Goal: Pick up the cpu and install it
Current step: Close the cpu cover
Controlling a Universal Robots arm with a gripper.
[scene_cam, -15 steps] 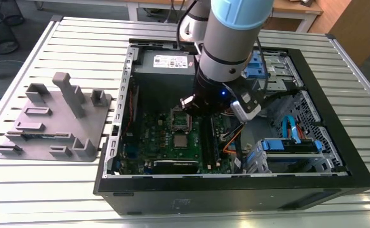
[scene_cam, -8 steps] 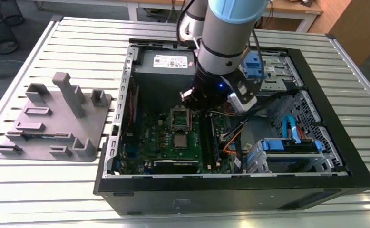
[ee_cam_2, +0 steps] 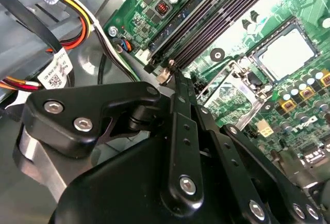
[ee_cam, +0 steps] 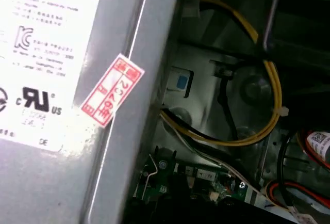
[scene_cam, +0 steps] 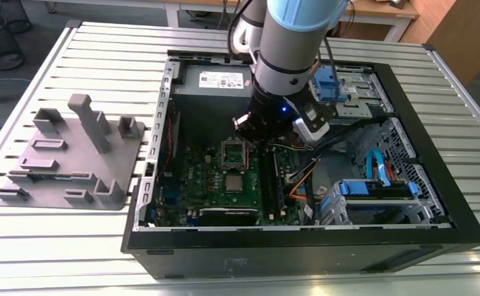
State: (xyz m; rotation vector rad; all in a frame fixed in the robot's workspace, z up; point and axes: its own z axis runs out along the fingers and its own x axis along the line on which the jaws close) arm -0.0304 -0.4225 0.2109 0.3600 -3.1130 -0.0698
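The cpu (scene_cam: 234, 182), a small shiny silver square, lies flat in the metal-framed socket of the green board inside the open computer case. In the second wrist view the cpu (ee_cam_2: 286, 53) sits past the memory slots, with the socket's hinged metal frame (ee_cam_2: 227, 97) standing open beside it. My gripper (scene_cam: 255, 131) hangs over the board just beyond that open frame (scene_cam: 234, 152), apart from the chip. In the second wrist view its black fingers (ee_cam_2: 178, 110) run together to one tip, shut with nothing between them.
A grey plastic holder (scene_cam: 67, 160) with upright blocks stands on the slatted table at the exterior view's left. The power supply (scene_cam: 211, 80) fills the case's far end. Drive cages with blue parts (scene_cam: 372, 191) sit at the right, and yellow cables (ee_cam: 258, 126) loop close to my wrist.
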